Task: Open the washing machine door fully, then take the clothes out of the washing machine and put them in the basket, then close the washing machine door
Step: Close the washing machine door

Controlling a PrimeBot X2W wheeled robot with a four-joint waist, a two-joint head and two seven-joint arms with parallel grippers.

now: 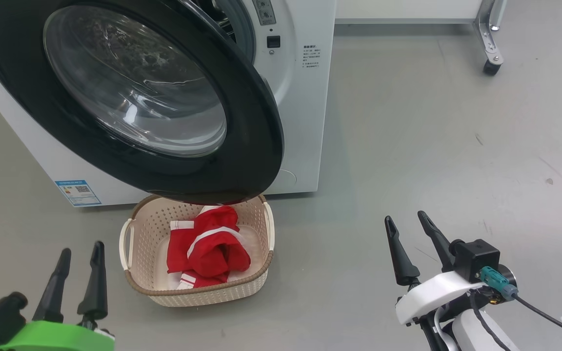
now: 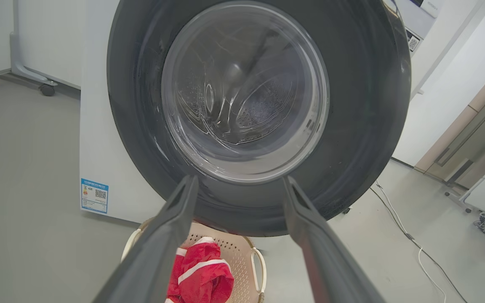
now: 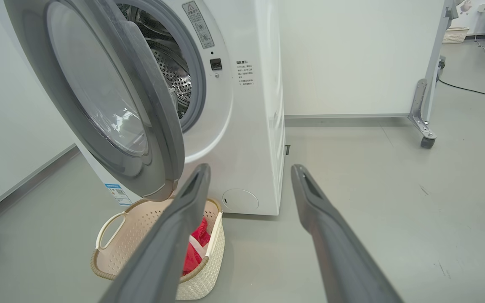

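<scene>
I'm reading this as the last step. The clothes [image 1: 210, 243] are lying in the basket [image 1: 151, 234], which is sitting on the floor just in front of the washing machine [image 1: 300, 122], partly under the lower edge of the washing machine door [image 1: 255, 126]. The door is standing part-way open, hinged on my left with its free edge out toward my right. What I'm seeing of the steel drum [image 3: 171, 71] past it is looking empty. Both tools are hanging empty with their fingers spread apart, touching nothing. The left gripper [image 1: 82, 247] is pointing squarely at the door's outer face, with the glass and black rim dead ahead of its fingers in its wrist view, so I'm judging it the nearer arm for the push. The right gripper [image 1: 405, 217] is sitting well off to the right of the free edge, over bare floor. I'm thinking the push should be landing on the rim toward that free edge, clear of the basket below.
</scene>
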